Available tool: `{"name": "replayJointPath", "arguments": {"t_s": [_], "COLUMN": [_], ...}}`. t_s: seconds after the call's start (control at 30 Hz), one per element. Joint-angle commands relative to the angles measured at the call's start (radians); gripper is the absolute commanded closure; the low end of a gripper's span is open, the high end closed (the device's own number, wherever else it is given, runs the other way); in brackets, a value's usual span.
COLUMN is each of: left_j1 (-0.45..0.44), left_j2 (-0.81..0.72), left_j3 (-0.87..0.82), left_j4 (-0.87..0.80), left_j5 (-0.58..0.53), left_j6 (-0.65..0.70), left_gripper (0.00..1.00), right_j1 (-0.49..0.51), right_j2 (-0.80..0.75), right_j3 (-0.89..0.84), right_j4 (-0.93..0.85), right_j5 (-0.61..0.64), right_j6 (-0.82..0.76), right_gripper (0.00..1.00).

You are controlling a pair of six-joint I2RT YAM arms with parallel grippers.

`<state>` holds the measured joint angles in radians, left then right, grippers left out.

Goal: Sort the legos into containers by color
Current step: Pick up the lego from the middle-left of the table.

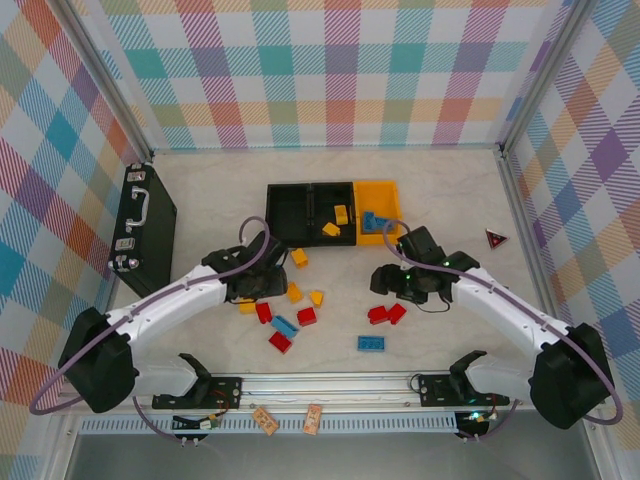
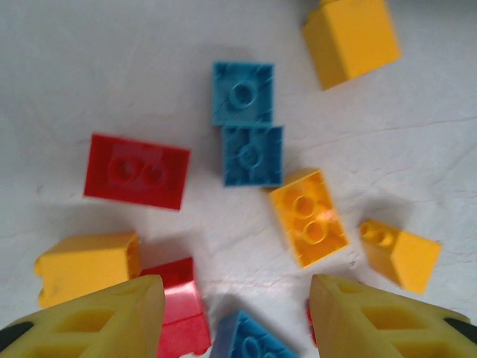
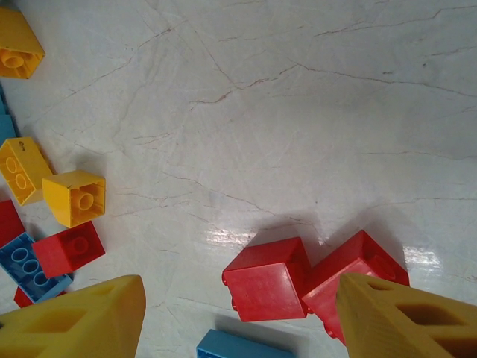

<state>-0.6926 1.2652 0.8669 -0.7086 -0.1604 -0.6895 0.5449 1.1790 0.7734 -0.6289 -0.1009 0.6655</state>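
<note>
We are looking down at the containers, their row running nine to three o'clock, loose legos lying at six o'clock, left gripper and right gripper holding jaws apart, empty.

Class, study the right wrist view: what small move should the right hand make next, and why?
Probably lower the open right hand onto the red brick between its fingers: it lies unsorted on the table, touching a second red brick.
</note>
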Motion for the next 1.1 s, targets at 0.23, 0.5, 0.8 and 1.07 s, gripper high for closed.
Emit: {"name": "replayJointPath", "arguments": {"t_s": [0.23, 0.5, 0.8, 1.07], "left_j1": [-0.029, -0.036, -0.047, -0.058], "left_j2": [-0.072, 0.031, 0.135, 0.130], "left_j3": [-0.140, -0.160, -0.144, -0.094], "left_j4": [-0.042, 0.041, 0.072, 0.019], "left_j5": [-0.015, 0.008, -0.009, -0.040], "left_j6": [-0.263, -0.286, -0.279, -0.246], "left_gripper": [0.40, 0.39, 0.51, 0.71], "right_j1": [0.020, 0.020, 0.020, 0.020], "right_j2": [0.048, 0.042, 0.043, 0.045], "right_j3": [-0.003, -0.015, -0.018, -0.018], "right_j4": [0.041, 0.049, 0.051, 0.058], "right_j5": [-0.007, -0.001, 0.003, -0.003], "right_j6": [0.014, 0.016, 0.015, 0.015], "right_gripper": [0.32, 0.32, 0.32, 0.32]}}
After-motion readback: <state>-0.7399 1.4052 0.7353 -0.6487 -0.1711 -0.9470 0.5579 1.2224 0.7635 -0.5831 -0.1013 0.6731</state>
